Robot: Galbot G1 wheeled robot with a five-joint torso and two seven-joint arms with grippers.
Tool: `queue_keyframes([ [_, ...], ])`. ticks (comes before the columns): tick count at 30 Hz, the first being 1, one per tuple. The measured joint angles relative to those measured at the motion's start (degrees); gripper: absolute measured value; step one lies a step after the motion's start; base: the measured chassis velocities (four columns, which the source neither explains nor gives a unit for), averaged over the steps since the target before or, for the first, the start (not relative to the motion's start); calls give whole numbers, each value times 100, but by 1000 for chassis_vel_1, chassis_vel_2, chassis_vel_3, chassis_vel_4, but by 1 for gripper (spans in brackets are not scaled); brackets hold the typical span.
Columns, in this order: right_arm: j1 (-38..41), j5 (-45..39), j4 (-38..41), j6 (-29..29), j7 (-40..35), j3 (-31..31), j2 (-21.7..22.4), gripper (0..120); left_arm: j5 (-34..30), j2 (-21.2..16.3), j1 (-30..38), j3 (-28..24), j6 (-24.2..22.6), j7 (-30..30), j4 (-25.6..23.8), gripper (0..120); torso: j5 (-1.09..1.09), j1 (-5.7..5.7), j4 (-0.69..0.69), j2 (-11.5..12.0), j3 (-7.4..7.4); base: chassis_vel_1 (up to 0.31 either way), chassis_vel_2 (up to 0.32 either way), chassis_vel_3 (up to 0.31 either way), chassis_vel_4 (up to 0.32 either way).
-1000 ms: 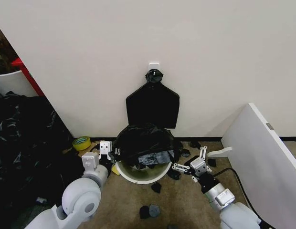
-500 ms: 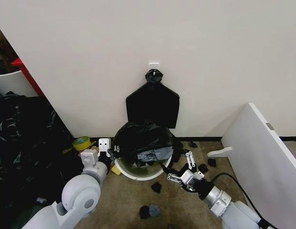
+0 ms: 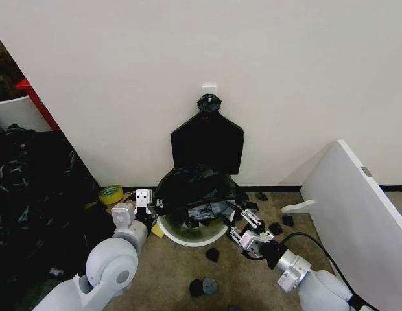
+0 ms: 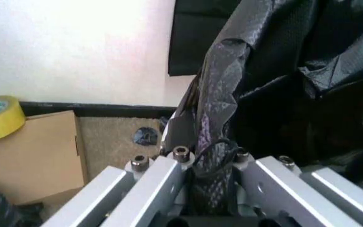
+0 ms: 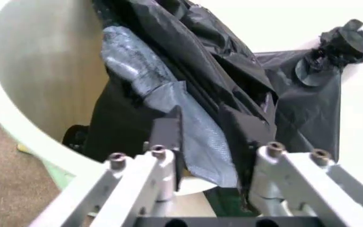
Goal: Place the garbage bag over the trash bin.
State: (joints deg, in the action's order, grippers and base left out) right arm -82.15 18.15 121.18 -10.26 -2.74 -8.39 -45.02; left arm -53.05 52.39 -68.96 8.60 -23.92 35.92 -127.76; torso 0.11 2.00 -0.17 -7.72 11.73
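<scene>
Garbage bag draped over bin's rear rim
Crinkly black garbage bag [image 3: 196,191] sags into the cream trash bin [image 3: 188,233], lower centre. Left gripper [image 3: 151,206] pinches its edge; right gripper [image 3: 242,223] straddles a fold, half-open.

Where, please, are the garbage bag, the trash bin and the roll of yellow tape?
garbage bag [image 3: 191,188]: head view, on its bunched top.
trash bin [image 3: 188,238]: head view, on the near rim.
roll of yellow tape [image 3: 111,194]: head view, on the roll's ring.
</scene>
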Motion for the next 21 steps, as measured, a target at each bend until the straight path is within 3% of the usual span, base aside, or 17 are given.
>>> queue_keyframes([
  [1,-12,13,0,-28,12,-10,13,19,0,0,3,0,-2,3,4,1,0,0,0,0,0,0,0,0,0],
  [16,-40,174,126,82,235,-22,208,77,0,-2,-39,51,-12,30,-83,1,0,0,0,0,0,0,0,0,0],
  [18,-19,250,118,156,240,-20,172,75,0,2,-54,51,-12,30,-115,1,0,0,0,0,0,0,0,0,0],
  [21,1,385,107,266,206,-9,108,63,1,2,-92,48,-14,36,-171,1,0,0,0,0,0,0,0,0,0],
])
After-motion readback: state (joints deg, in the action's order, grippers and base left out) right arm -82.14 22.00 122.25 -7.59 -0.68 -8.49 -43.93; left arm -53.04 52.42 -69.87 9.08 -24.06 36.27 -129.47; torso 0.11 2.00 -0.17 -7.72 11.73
